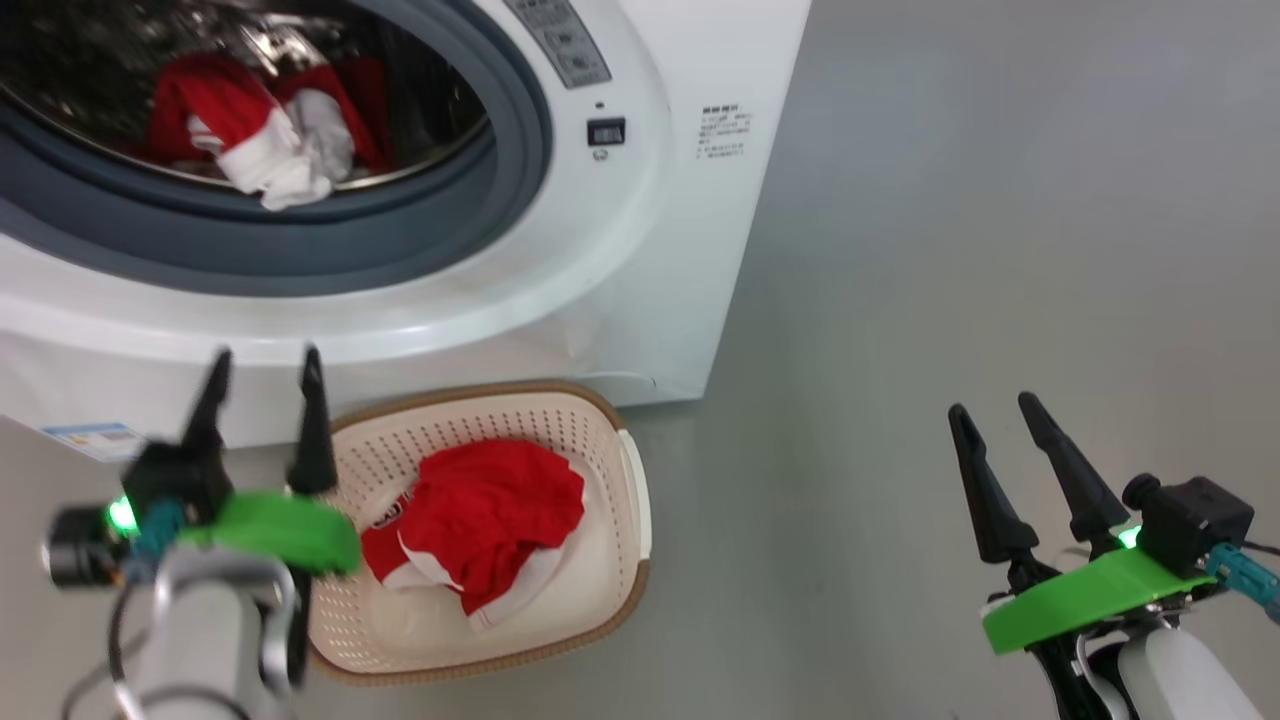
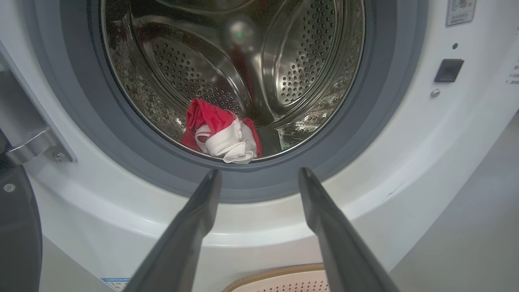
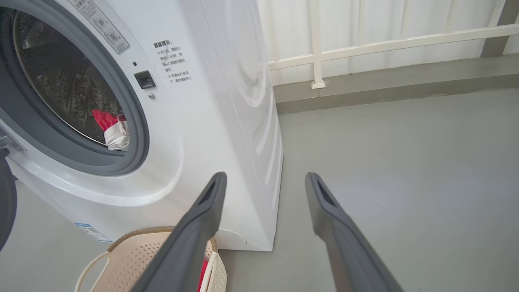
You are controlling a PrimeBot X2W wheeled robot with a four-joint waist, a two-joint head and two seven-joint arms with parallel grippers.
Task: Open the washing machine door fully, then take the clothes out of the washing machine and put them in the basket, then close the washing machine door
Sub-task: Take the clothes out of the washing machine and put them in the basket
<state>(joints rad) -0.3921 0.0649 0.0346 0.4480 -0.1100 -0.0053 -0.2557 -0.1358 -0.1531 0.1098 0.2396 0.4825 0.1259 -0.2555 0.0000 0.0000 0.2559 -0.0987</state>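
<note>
The washing machine door (image 2: 18, 243) stands swung out at the left side of the washing machine (image 1: 620, 250), so the opening step looks done. The unloading looks about half done. One red garment (image 1: 480, 520) lies in the basket (image 1: 600, 410), which sits on the floor (image 1: 1000, 200) right against the foot of the machine, below its mouth. A red and white bundle (image 1: 270, 140) remains inside the machine, at the bottom front of the drum (image 2: 292, 73), just behind the grey rubber ring (image 1: 300, 250). That bundle is yet to be taken out and dropped in the basket, and the door is yet to be closed.

The left pincer (image 1: 266, 353) is spread wide and holds nothing. It hangs in front of the machine, below the mouth and over the basket's left edge, pointing at the bundle. The right pincer (image 1: 994, 405) is also wide and empty, well off the machine's right side over bare floor.

The raised lip of the rubber ring lies between the left pincer and the bundle, and the cloth could catch on it. A white railing (image 3: 385, 40) runs along the wall behind the machine, well out of the way
</note>
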